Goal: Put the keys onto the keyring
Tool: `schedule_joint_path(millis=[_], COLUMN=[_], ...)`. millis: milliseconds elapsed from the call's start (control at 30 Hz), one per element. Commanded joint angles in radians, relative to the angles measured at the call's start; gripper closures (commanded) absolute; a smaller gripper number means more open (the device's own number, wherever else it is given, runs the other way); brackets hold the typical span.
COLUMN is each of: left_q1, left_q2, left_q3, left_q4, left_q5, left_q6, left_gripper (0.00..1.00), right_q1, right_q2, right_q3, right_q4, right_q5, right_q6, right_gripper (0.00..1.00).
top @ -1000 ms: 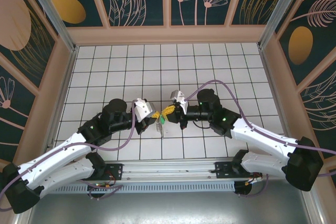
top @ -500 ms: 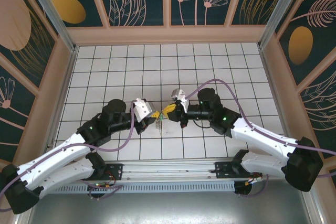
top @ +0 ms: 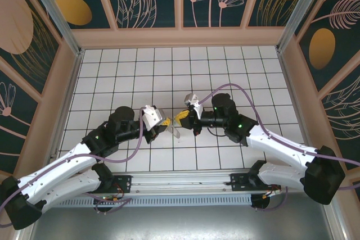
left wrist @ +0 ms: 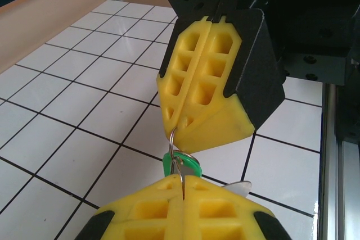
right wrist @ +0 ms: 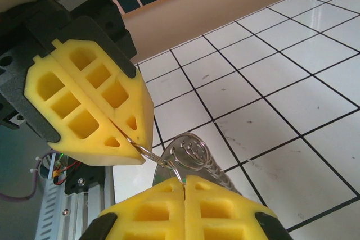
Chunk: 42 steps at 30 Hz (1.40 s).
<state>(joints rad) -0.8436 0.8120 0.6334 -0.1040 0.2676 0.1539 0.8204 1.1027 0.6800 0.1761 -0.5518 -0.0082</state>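
Both grippers meet tip to tip above the tiled floor. The keyring (left wrist: 171,141) is a thin silvery wire ring stretched between them. My left gripper (left wrist: 183,181) is shut on its lower part, and my right gripper (left wrist: 179,125) is shut on its upper part. A bright-green key head (left wrist: 192,167) hangs at the ring between the two sets of yellow fingers. A silver key (right wrist: 194,153) with dimples hangs at the keyring (right wrist: 154,158), between my right gripper (right wrist: 184,179) and my left gripper (right wrist: 138,144). From above, the left gripper (top: 165,122) and right gripper (top: 180,117) almost touch, the silver key (top: 175,131) below them.
A white tiled floor (top: 180,71) stretches ahead of the arms, walled by tan panels (top: 180,37). An aluminium rail (top: 185,181) runs along the near edge between the arm bases. Purple cables (top: 225,89) arc over both arms.
The hanging keys have swung up from pointing down at the floor to lying slanted under the grippers. Both arms have barely shifted and stay shut.
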Motion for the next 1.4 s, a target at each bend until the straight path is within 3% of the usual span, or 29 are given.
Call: schedule_joint_path(millis=[0, 433, 733, 900, 1100, 1367], left_q1=[-0.012, -0.012, -0.012, -0.012, -0.012, -0.012], left_q2=[-0.027, -0.044, -0.057, -0.074, -0.096, -0.096], left_q3=[0.023, 0.025, 0.017, -0.002, -0.03, -0.031], left_q4=[0.03, 0.037, 0.076, 0.135, 0.212, 0.219], left_q5=[0.033, 0.022, 0.074, 0.128, 0.194, 0.242], left_q6=[0.014, 0.016, 0.001, -0.029, -0.074, -0.09], left_gripper=[1.0, 1.0, 1.0, 1.0, 1.0, 1.0], right_q1=[-0.023, -0.026, -0.026, -0.017, 0.0, 0.003], right_q2=[0.011, 0.027, -0.15, -0.237, -0.243, -0.232], right_q3=[0.012, 0.011, -0.047, -0.085, -0.098, -0.09], right_q4=[0.0, 0.0, -0.014, 0.063, 0.105, 0.146], right_q5=[0.041, -0.022, 0.055, -0.003, -0.071, -0.158], right_q6=[0.018, 0.028, -0.033, -0.066, -0.107, -0.126], right_gripper=[1.0, 0.99, 0.72, 0.65, 0.62, 0.65])
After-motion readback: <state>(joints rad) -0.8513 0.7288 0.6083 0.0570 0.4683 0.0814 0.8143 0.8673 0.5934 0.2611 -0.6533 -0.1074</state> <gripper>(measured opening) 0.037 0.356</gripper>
